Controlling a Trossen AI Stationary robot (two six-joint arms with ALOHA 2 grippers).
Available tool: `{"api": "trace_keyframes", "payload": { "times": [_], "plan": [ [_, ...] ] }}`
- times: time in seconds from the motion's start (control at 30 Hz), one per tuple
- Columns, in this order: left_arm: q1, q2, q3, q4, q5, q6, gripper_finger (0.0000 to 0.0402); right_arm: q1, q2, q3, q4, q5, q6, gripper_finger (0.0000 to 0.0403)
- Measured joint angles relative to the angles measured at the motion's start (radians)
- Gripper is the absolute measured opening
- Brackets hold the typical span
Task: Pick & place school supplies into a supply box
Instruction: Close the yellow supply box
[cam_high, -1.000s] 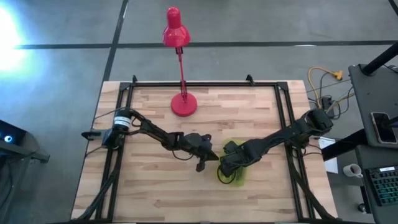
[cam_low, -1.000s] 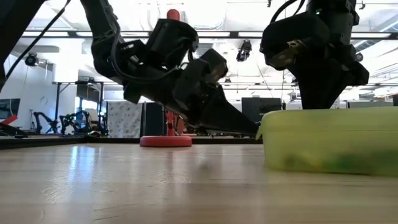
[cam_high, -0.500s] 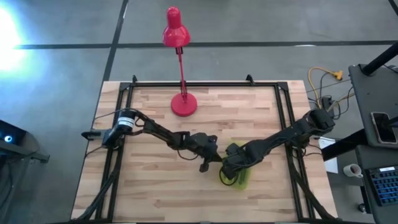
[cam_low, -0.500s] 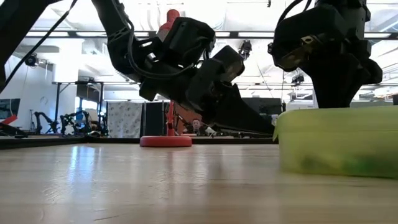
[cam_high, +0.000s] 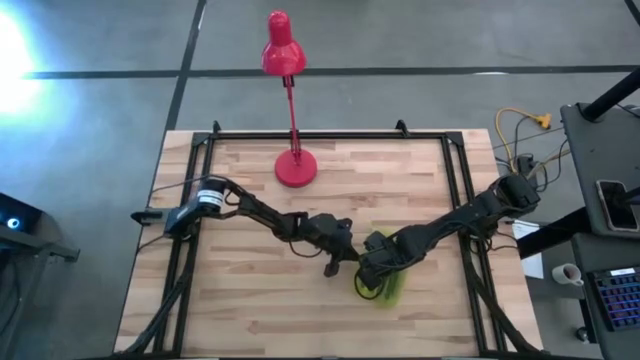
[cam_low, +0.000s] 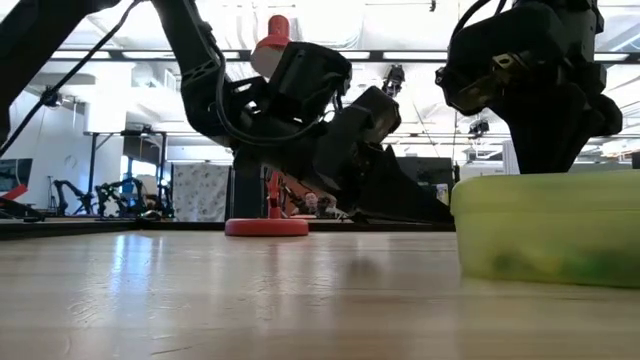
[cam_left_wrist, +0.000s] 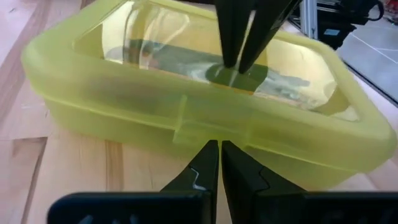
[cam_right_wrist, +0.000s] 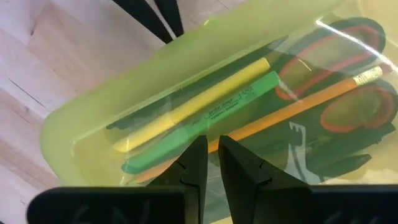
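Note:
The supply box (cam_left_wrist: 186, 106) is a translucent yellow-green case with its lid down; its bottom rests flat on the wooden table (cam_high: 250, 300). The school supplies lie inside it, seen through the lid: a yellow pencil (cam_right_wrist: 199, 102), a green marker (cam_right_wrist: 214, 115), an orange pencil (cam_right_wrist: 298, 102) and red-handled scissors (cam_right_wrist: 348, 106). My left gripper (cam_left_wrist: 219, 146) is shut and stands low at the box's long side wall. My right gripper (cam_right_wrist: 208, 142) points down from above onto the lid, its fingers nearly together. My left gripper meets the box's long side wall (cam_left_wrist: 217, 134) with its shut fingertips, just below the lid's seam beside the small tab (cam_left_wrist: 185, 118). It comes from the table's left, slanting slightly down. The box stays flat on the table. My right gripper rests its shut fingertips (cam_left_wrist: 235, 59) on the middle of the lid's clear panel (cam_right_wrist: 205, 127). The fingers come from above and point down. The lid lies shut under them and the box is flat on the table.
A red desk lamp (cam_high: 296, 165) stands at the table's far side, its head reaching beyond the far edge. A black frame rail (cam_high: 460, 190) runs around the tabletop. Bare wood lies toward the near edge (cam_high: 260, 320).
My left gripper has moved toward the table's right edge and slightly down, up against the box. The box has slid a little toward the right and near side, turning slightly on the table. My right gripper has stayed over the lid.

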Motion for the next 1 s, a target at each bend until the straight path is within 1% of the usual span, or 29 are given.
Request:
{"api": "trace_keyframes", "payload": {
  "times": [0.23,0.37,0.7,0.73,0.9,1.0],
  "plan": [
    [-0.006,0.060,0.069,-0.029,-0.024,-0.022,0.0006,0.000,0.000,-0.006,0.013,-0.011,-0.003,0.0038],
    [-0.006,0.060,0.086,-0.068,-0.023,-0.022,0.0006,0.000,0.000,-0.006,0.016,-0.013,-0.003,0.0038],
    [0.031,-0.014,-0.090,-0.029,-0.042,-0.038,0.0006,-0.003,0.000,-0.005,0.044,0.013,-0.004,0.0038],
    [0.031,-0.031,-0.103,-0.027,-0.054,-0.041,0.0006,-0.003,0.000,-0.005,0.044,0.012,-0.004,0.0038],
    [0.035,-0.104,-0.156,-0.059,-0.199,-0.037,0.0006,-0.003,0.000,-0.005,0.045,0.008,-0.013,0.0038],
    [0.041,-0.146,-0.184,-0.056,-0.208,-0.031,0.0006,-0.014,0.000,-0.005,0.045,0.001,-0.048,0.0038]
  ]
}}
